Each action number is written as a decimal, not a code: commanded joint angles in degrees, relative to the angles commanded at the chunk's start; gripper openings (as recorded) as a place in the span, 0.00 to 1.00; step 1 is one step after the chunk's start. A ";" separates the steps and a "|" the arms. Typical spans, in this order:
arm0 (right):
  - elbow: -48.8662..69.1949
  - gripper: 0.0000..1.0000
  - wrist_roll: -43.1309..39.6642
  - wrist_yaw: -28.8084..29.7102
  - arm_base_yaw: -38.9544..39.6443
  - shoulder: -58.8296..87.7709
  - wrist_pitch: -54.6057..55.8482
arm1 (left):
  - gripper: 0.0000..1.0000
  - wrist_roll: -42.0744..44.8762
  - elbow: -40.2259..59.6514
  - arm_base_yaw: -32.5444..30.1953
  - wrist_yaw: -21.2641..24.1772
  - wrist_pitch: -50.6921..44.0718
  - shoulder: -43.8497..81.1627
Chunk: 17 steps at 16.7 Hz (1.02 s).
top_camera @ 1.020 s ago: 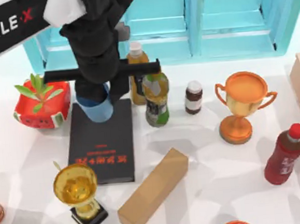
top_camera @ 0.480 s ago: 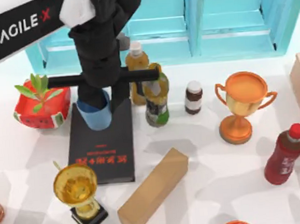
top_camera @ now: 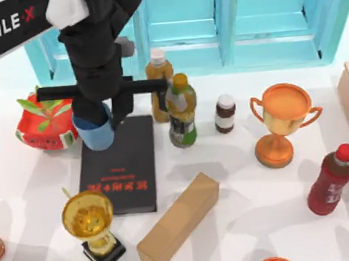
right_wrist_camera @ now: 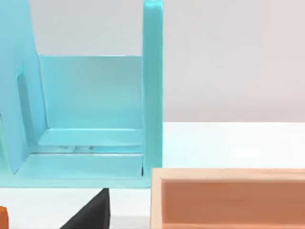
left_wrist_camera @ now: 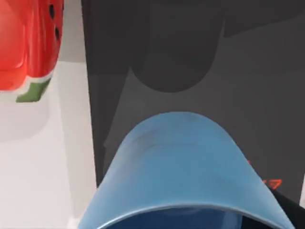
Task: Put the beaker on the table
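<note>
Two neighbours crowd the beaker (top_camera: 95, 132): watermelon planter (top_camera: 47, 123) and black book (top_camera: 121, 165); the left gripper (top_camera: 98, 115), reaching down, apparently pinches it.

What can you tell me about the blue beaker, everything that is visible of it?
The beaker is a small light blue cup of smooth, plastic-looking material, tapered, its wall plain and unmarked. The left gripper holds it from above, over the far left corner of the black book, near the watermelon-patterned planter. In the left wrist view the beaker shows its rounded wall above the book's dark cover, with white table beside it. Whether it touches the book cannot be told.
</note>
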 joint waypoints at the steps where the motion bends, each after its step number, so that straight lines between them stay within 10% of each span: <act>1: 0.00 1.00 0.00 0.00 0.00 0.00 0.00 | 0.00 1.42 -1.15 1.45 -0.06 -0.08 -1.27; 17: 0.00 1.00 0.00 0.00 0.00 0.00 0.00 | 0.00 20.28 -16.17 20.54 -1.59 -1.22 -17.11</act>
